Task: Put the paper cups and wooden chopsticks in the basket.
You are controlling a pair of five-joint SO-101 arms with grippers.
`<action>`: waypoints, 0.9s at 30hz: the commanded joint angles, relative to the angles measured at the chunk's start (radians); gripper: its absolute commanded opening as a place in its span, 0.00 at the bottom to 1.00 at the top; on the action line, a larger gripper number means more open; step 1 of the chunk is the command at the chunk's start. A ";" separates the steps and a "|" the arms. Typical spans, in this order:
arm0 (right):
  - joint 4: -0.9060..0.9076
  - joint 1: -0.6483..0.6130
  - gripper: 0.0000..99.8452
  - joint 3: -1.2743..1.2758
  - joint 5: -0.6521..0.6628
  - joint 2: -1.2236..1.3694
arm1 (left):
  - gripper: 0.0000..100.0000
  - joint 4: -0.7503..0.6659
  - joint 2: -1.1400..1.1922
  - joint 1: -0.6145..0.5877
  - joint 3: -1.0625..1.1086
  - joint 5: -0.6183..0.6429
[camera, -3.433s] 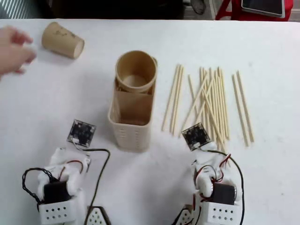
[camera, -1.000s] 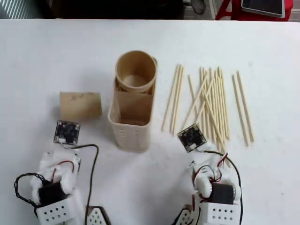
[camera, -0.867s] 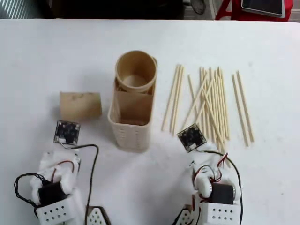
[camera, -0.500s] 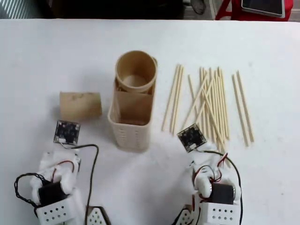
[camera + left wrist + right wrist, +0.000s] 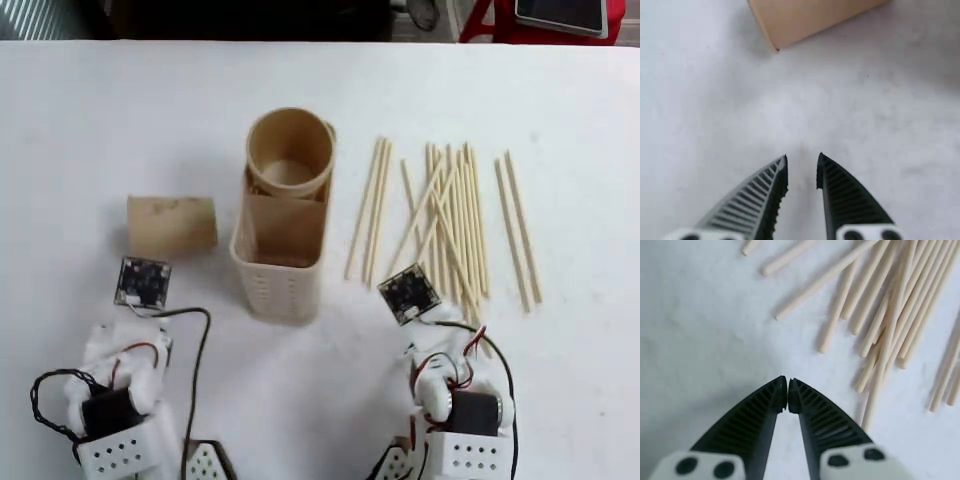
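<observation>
A cream basket [image 5: 280, 290] stands at the table's middle. One paper cup [image 5: 290, 150] sits upright in its far end, and its near part is empty. A second paper cup [image 5: 172, 224] lies on its side left of the basket; its rim [image 5: 810, 17] shows just ahead of my left gripper [image 5: 801, 167], which hovers over bare table with a small gap between its fingers and nothing in them. Several wooden chopsticks [image 5: 450, 220] lie scattered right of the basket. My right gripper [image 5: 787, 390] is shut and empty, just short of the chopsticks' near ends [image 5: 880, 315].
Both arm bases sit at the near edge, the left arm [image 5: 115, 400] and the right arm [image 5: 455, 400]. A black cable [image 5: 205, 350] loops beside the left one. White table [image 5: 150, 120] stretches open on the far left side.
Since 3.4 s ago a hand left the far left corner, the loose cup now lies beside the basket, and the left arm shifted left. Nothing has moved in the last second.
</observation>
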 commanded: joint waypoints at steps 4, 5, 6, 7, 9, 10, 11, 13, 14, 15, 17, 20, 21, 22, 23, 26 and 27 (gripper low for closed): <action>0.008 -0.001 0.02 0.008 0.011 -0.005 | 0.12 0.005 -0.001 -0.007 0.000 -0.002; 0.008 -0.001 0.02 0.008 0.011 -0.005 | 0.12 0.005 -0.001 -0.007 0.000 -0.002; 0.008 -0.001 0.02 0.008 0.011 -0.005 | 0.12 0.006 -0.001 -0.007 0.000 -0.002; 0.008 -0.001 0.02 0.008 0.011 -0.005 | 0.12 0.006 -0.001 -0.007 0.000 -0.002; 0.008 -0.001 0.02 0.008 0.011 -0.005 | 0.12 -0.002 -0.001 -0.007 0.000 -0.003; 0.008 -0.001 0.02 0.008 0.011 -0.005 | 0.12 -0.018 -0.001 -0.007 0.000 -0.005; 0.008 -0.001 0.02 0.008 0.011 -0.005 | 0.12 -0.054 -0.001 -0.007 0.000 -0.005; 0.008 0.001 0.02 0.008 0.011 -0.005 | 0.12 -0.135 -0.001 -0.007 -0.002 -0.005; 0.008 0.001 0.02 0.008 0.011 -0.005 | 0.12 -0.172 -0.001 -0.007 -0.003 -0.005; 0.008 0.001 0.02 0.008 0.011 -0.005 | 0.12 -0.206 -0.001 -0.007 -0.003 -0.005; 0.008 0.001 0.02 0.008 0.011 -0.005 | 0.12 -0.256 -0.001 -0.012 -0.002 -0.003; 0.008 0.001 0.02 0.008 0.011 -0.005 | 0.12 -0.292 -0.001 -0.013 -0.032 -0.003; 0.008 0.001 0.02 0.008 0.011 -0.005 | 0.12 -0.299 -0.001 -0.019 -0.060 -0.003; 0.008 0.001 0.02 0.008 0.011 -0.005 | 0.12 -0.305 -0.001 -0.027 -0.098 -0.002; 0.008 0.001 0.02 0.008 0.011 -0.005 | 0.12 -0.305 -0.001 -0.030 -0.150 -0.002; 0.008 -0.001 0.02 0.008 0.011 -0.005 | 0.12 -0.296 0.033 -0.025 -0.325 -0.025; 0.008 -0.001 0.02 0.008 0.011 -0.005 | 0.12 -0.295 0.084 -0.027 -0.384 -0.028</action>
